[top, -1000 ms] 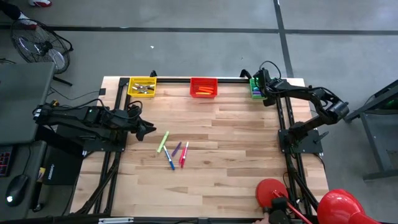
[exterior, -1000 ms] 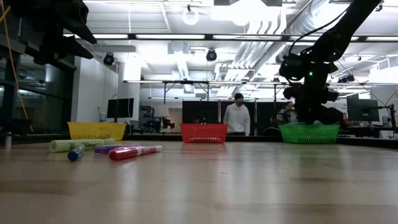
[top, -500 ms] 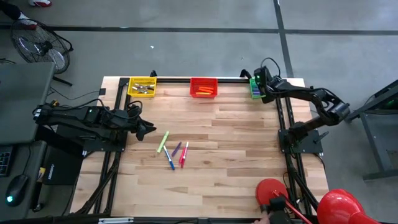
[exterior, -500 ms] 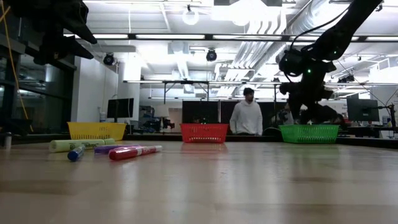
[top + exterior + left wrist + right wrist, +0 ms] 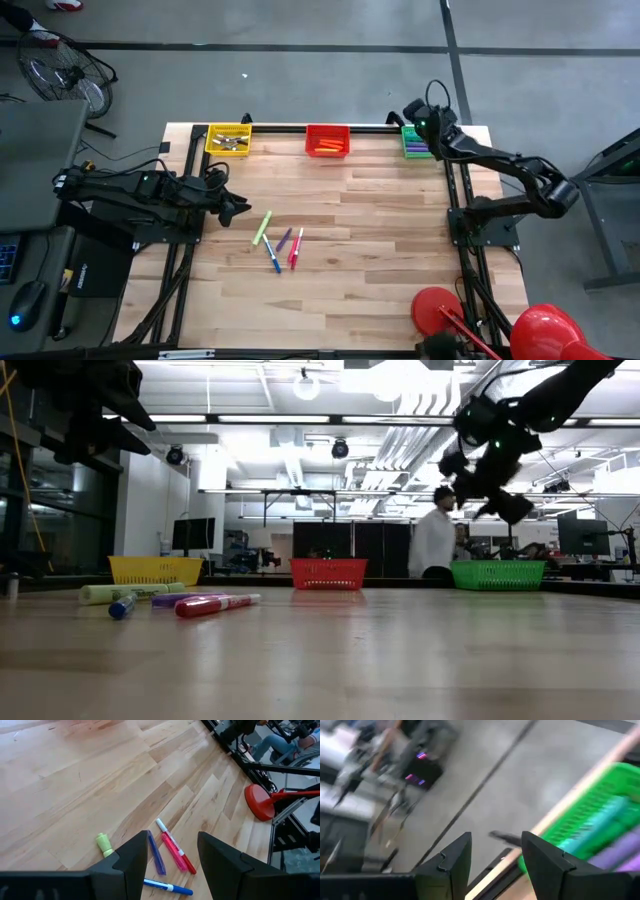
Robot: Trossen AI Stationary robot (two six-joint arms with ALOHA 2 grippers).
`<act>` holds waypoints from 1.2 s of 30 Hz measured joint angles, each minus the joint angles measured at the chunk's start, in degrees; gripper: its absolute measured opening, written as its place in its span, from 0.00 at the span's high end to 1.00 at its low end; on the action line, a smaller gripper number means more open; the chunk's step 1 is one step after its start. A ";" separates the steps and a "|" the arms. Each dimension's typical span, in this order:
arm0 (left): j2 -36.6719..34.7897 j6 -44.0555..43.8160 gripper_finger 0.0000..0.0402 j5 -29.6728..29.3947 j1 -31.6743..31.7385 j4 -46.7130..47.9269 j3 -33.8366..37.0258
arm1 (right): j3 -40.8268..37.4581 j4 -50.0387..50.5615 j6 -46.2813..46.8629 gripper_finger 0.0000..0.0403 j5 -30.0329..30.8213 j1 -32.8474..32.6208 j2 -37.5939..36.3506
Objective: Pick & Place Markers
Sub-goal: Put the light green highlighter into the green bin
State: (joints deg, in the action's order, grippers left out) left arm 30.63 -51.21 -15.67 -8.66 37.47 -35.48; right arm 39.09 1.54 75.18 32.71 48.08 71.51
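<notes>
Lying loose near the middle of the table (image 5: 380, 230) are the markers (image 5: 278, 243): a pale green one, a purple one, a blue one and a pink-red pair, close together. More sit in the yellow basket (image 5: 228, 139), the red basket (image 5: 327, 140) and the green basket (image 5: 413, 142) along the far edge. Just beside the loose ones hangs the left gripper (image 5: 240, 209), fingers spread with nothing between them. Raised above the green basket, the right gripper (image 5: 412, 112) is parted and empty too. A person (image 5: 436, 546) walks past behind the table.
</notes>
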 joint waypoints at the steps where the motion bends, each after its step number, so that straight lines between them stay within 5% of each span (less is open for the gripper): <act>1: 0.00 0.27 0.58 0.01 0.01 0.00 0.00 | 0.00 -1.38 -2.48 0.60 -0.25 -0.80 -0.56; 13: -0.02 1.52 0.58 0.45 0.00 0.56 0.00 | 0.00 -12.01 -22.26 0.60 -5.41 -13.92 -2.17; 30: 0.00 1.90 0.58 5.71 -0.01 1.79 0.00 | 0.00 -13.31 -34.56 0.61 -13.21 -34.69 -2.17; 36: 0.04 1.89 0.58 5.72 -0.01 2.16 0.00 | 0.00 -13.18 -35.80 0.61 -10.28 -44.08 -2.15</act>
State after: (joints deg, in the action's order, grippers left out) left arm 30.67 -49.32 -9.96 -8.67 39.64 -35.48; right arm 39.09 -11.64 39.38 22.43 4.00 69.36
